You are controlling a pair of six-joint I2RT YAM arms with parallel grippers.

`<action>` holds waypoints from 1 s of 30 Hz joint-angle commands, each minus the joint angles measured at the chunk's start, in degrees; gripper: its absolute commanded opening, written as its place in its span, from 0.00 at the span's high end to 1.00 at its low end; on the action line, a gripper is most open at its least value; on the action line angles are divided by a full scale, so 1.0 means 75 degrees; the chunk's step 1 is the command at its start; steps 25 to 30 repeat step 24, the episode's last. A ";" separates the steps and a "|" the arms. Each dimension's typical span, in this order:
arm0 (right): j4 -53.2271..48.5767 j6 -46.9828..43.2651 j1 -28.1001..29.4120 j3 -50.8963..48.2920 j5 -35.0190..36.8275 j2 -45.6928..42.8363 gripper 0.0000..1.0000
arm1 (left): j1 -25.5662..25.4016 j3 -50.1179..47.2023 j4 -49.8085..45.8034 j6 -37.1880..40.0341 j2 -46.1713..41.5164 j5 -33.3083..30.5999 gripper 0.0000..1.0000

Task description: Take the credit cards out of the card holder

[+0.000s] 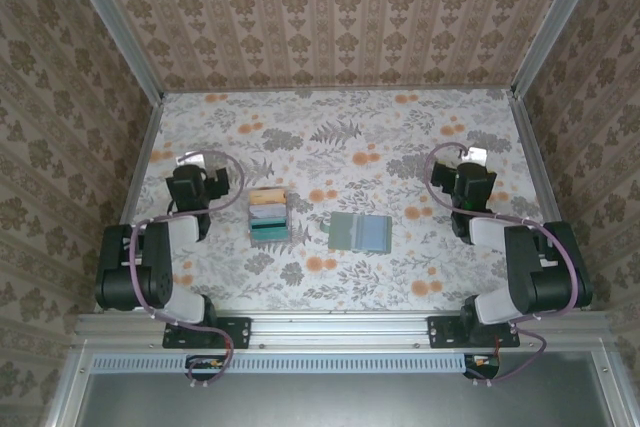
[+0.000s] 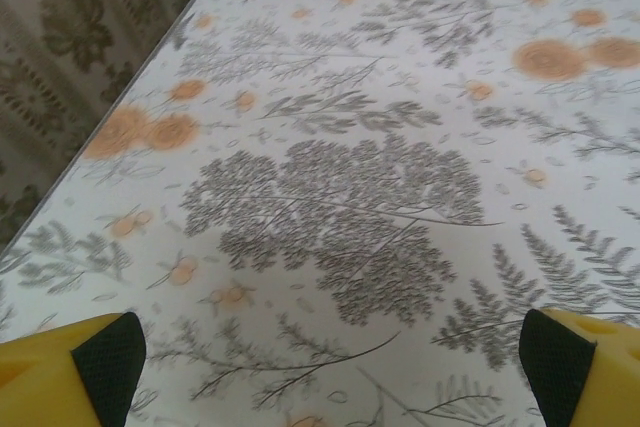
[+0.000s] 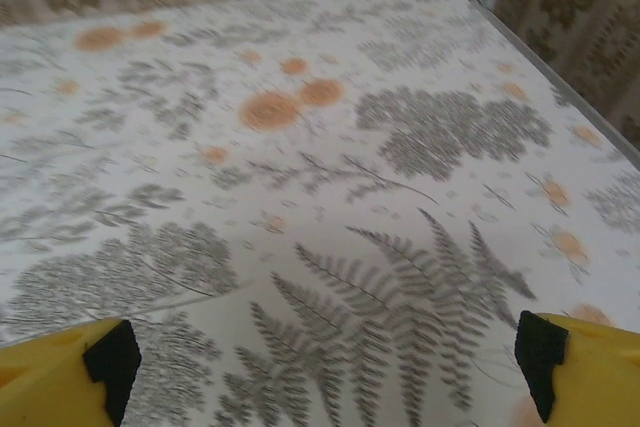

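Credit cards (image 1: 268, 215) — one row, card holder (image 1: 361, 232) — one

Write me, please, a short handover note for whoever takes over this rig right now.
Left gripper: open, empty, over bare table on the left side.
Right gripper: open, empty, over bare table on the right side.
Credit cards: in a row in a box, left of the card holder, apart from it.
Card holder: lying open and flat near the middle.
Done: no cards seen out on the table yet.
Left: check the holder for any card; the top view does not settle it.
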 commanded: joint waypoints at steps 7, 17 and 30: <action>0.1805 -0.0384 0.0006 -0.0467 -0.0859 0.0592 0.00 | -0.0160 -0.0454 0.1510 0.0480 0.0316 0.0380 0.00; 0.1640 -0.0449 0.0094 -0.0427 -0.0732 0.0550 0.01 | -0.0242 -0.0452 0.1525 0.0542 0.0334 0.0260 0.00; 0.1643 -0.0436 0.0088 -0.0426 -0.0736 0.0548 0.00 | -0.0230 -0.0440 0.1505 0.0553 0.0331 0.0312 0.00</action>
